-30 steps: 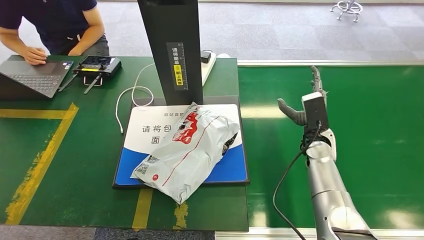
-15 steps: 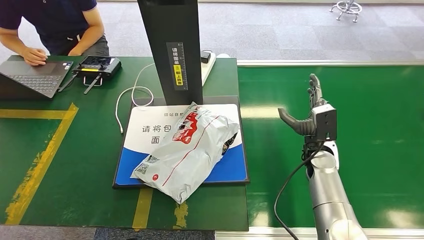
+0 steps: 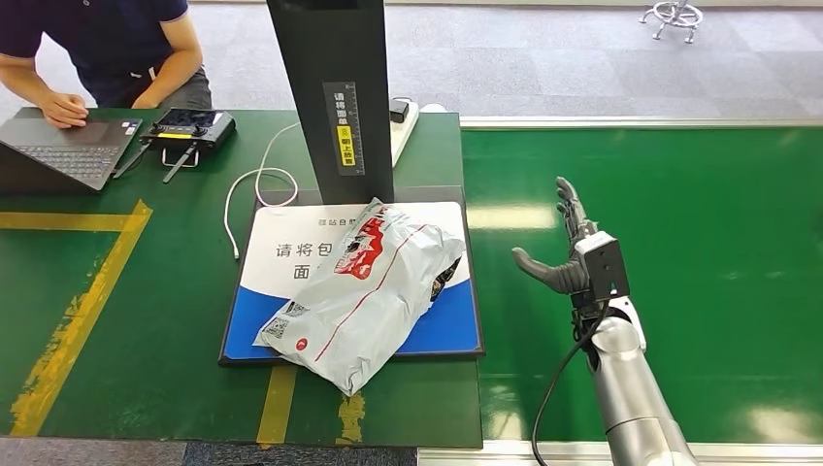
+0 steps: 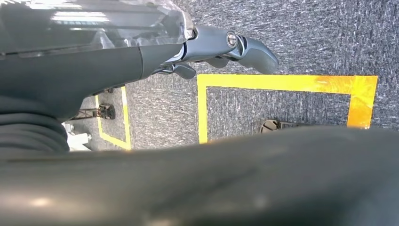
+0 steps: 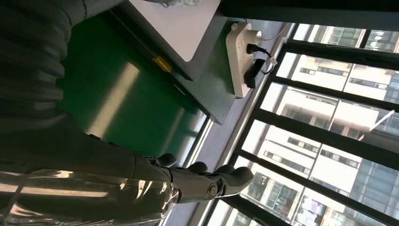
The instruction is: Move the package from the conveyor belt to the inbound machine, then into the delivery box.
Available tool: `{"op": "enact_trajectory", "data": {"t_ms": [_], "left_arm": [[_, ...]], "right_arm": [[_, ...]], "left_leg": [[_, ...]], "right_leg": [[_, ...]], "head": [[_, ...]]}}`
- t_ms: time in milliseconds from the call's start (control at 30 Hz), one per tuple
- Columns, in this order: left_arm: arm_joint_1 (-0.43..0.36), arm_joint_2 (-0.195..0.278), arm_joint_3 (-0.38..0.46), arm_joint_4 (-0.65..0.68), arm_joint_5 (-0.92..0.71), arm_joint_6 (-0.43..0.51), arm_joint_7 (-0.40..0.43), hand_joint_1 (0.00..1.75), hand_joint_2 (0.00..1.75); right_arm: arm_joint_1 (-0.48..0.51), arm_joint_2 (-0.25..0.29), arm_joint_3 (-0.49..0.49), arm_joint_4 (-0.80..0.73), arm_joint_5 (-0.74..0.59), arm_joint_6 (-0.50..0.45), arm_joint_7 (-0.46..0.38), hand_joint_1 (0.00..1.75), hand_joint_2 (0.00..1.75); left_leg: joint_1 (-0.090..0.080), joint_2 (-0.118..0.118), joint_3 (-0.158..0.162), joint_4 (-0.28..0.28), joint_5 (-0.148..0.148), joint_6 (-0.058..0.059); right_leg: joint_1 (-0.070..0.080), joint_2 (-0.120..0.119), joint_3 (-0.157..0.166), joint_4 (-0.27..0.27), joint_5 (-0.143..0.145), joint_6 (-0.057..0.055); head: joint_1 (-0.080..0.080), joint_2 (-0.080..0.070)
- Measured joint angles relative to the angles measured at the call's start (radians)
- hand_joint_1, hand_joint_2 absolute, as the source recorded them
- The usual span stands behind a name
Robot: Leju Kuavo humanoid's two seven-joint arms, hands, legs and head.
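1. We judge the first leg done: the grey poly mailer package point(image 3: 364, 291) lies on the inbound machine's blue-and-white scan plate point(image 3: 448, 330), at the foot of the black scanner column point(image 3: 335, 92), overhanging the plate's near edge toward 6 o'clock.
2. What is left, as we read it, is lifting the package again and taking it to the delivery box.
3. Our right hand point(image 3: 568, 254) hovers over the green conveyor belt point(image 3: 699, 252), at 3 o'clock from the package and apart from it, fingers spread and holding nothing.
4. Our left hand point(image 4: 221, 49) hangs over grey carpet with yellow tape, fingers loosely extended and empty.
5. On the green surface point(image 3: 146, 311) sit a laptop point(image 3: 68, 146), a white cable point(image 3: 247, 199) and a power strip point(image 5: 242, 52); a person point(image 3: 107, 49) works at 11 o'clock.
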Motion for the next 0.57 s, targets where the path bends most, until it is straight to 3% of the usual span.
{"op": "enact_trajectory", "data": {"t_ms": [567], "left_arm": [[0.000, 0.000, 0.004, 0.000, -0.012, -0.003, -0.006, 0.00, 0.00]], "right_arm": [[0.042, -0.004, 0.039, -0.045, 0.040, -0.036, 0.026, 0.00, 1.75]], "left_leg": [[0.000, 0.000, 0.000, 0.000, 0.000, 0.000]], "right_leg": [[0.000, 0.000, 0.000, 0.000, 0.000, 0.000]], "head": [[0.000, 0.000]]}}
